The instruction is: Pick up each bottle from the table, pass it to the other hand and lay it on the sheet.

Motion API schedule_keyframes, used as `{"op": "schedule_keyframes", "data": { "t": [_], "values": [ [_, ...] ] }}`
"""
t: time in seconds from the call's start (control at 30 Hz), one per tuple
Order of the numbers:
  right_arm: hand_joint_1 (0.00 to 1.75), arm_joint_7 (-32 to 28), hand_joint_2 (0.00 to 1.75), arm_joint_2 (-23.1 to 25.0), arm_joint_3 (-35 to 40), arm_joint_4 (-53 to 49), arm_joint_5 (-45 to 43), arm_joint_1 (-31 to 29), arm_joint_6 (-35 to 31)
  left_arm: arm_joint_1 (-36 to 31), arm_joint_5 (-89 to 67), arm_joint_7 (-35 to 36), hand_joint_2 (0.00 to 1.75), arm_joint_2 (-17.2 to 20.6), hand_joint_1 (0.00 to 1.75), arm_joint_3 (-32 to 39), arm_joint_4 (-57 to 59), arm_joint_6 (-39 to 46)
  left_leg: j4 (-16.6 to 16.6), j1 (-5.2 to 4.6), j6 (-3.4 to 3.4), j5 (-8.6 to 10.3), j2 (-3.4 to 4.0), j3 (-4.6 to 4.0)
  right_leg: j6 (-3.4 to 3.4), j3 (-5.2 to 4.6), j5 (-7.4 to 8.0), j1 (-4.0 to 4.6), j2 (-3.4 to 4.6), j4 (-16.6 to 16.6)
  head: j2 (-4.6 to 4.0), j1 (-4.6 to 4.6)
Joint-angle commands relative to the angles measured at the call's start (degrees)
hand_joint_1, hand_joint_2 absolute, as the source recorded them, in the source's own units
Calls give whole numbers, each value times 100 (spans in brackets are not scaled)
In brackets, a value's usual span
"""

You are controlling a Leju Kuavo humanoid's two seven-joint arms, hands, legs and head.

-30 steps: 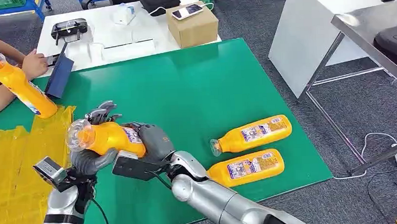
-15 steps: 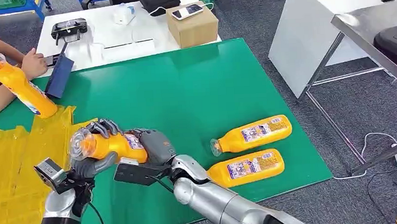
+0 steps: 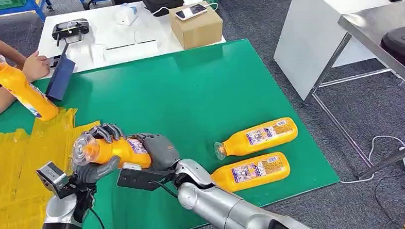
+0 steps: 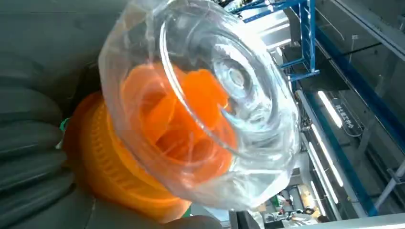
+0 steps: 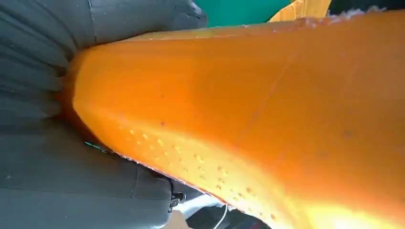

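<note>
An orange bottle (image 3: 120, 148) with a clear cap (image 3: 82, 147) hangs just above the green mat (image 3: 189, 89), held at both ends. My left hand (image 3: 98, 152) wraps its neck, fingers over the top and thumb beneath. My right hand (image 3: 159, 149) grips its base. The left wrist view looks straight at the clear cap (image 4: 205, 105), with dark fingers (image 4: 28, 157) beside it. In the right wrist view the orange body (image 5: 267, 109) lies against my right hand (image 5: 43, 71). Two more bottles (image 3: 255, 135) (image 3: 252, 170) lie on the mat's right side. The yellow sheet (image 3: 17, 169) covers the left.
A person's hand (image 3: 33, 65) at the far left rests behind another orange bottle (image 3: 21, 91) standing on the sheet's far edge, next to a dark blue board (image 3: 60, 77). A cardboard box (image 3: 196, 24) sits on the white table behind. A white cabinet (image 3: 315, 37) stands right.
My left hand's fingers, raised and spread a second ago, have closed over the bottle's neck. The bottle has sunk slightly and leveled. The lying bottles have not moved.
</note>
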Motion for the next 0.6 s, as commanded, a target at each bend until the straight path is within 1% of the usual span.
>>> {"op": "schedule_keyframes", "data": {
  "t": [0.03, 0.07, 0.1, 0.17, 0.27, 0.33, 0.37, 0.4, 0.43, 0.47, 0.5, 0.57, 0.6],
  "values": [
    [0, 60, 0, -72, 396, 191, 327, -18, -158, -192, 30, 23, 175, -38, 175, 19, 225, -59, -3, 6, -2, -4, -29, 18, -6, 22, -7, 1, 3, -5, 0, 2],
    [0, 60, 0, -72, 396, 191, 327, -18, -158, -192, 30, 23, 175, -38, 175, 19, 225, -59, 0, 9, -4, -12, -42, 32, -10, 37, -15, 0, 9, -1, 0, -2],
    [0, 177, 0, -72, 422, 252, 434, -72, -117, -202, 28, 23, 175, -47, 175, 20, 242, -67, -3, 5, -3, -6, -35, 21, -7, 26, -10, -1, 3, -3, 0, 2],
    [0, 182, 0, -72, 402, 245, 421, -67, -97, -204, 28, 23, 175, -48, 175, 21, 244, -69, 6, 15, -5, -21, -57, 46, -13, 54, -24, 3, 14, 2, 0, 0],
    [0, 186, 0, -72, 395, 265, 424, -76, -83, -215, 29, 23, 175, -52, 175, 21, 242, -70, -2, 6, -2, -4, -33, 17, -6, 22, -7, 0, 2, -4, 0, 0],
    [0, 189, 0, -72, 411, 266, 455, -63, -90, -221, 29, 23, 175, -55, 175, 22, 240, -73, 7, 14, -5, -19, -58, 45, -13, 53, -22, 2, 13, 2, 0, 0],
    [0, 189, 0, -72, 411, 266, 455, -63, -90, -221, 29, 23, 175, -55, 175, 22, 240, -73, -3, 6, -2, -4, -34, 17, -6, 22, -7, 0, 1, -4, 0, 0],
    [0, 193, 0, -72, 402, 256, 478, -56, -89, -224, 26, 22, 175, -65, 175, 38, 243, -56, 2, 11, -4, -13, -50, 35, -10, 42, -17, 1, 6, -2, 0, 0],
    [0, 203, 0, -72, 384, 245, 526, -50, -94, -223, -4, 4, 175, -74, 175, 59, 227, 0, 8, 17, -6, -24, -66, 52, -15, 61, -28, 3, 13, 2, 0, 0],
    [0, 205, 0, -72, 371, 239, 534, -45, -96, -220, -44, -18, 175, -76, 175, 70, 205, 53, -3, 5, -3, -4, -33, 18, -6, 23, -8, 0, 2, -4, 0, 0],
    [0, 216, 0, -72, 345, 240, 581, -43, -145, -216, -272, -71, 175, -88, 175, 106, 128, 311, 1, 10, -4, -11, -46, 29, -9, 36, -15, 1, 5, -2, 0, 0],
    [0, 213, 0, -72, 302, 243, 609, -48, -150, -245, -400, -76, 175, -83, 175, 127, 76, 456, -2, 5, -2, -3, -31, 14, -6, 19, -6, 1, 1, -4, 0, 0],
    [0, 213, 0, -72, 298, 245, 608, -53, -146, -259, -399, -76, 175, -75, 175, 135, 64, 456, 5, 12, -4, -14, -50, 32, -11, 40, -18, 3, 6, 0, 0, 0]
  ]
}}
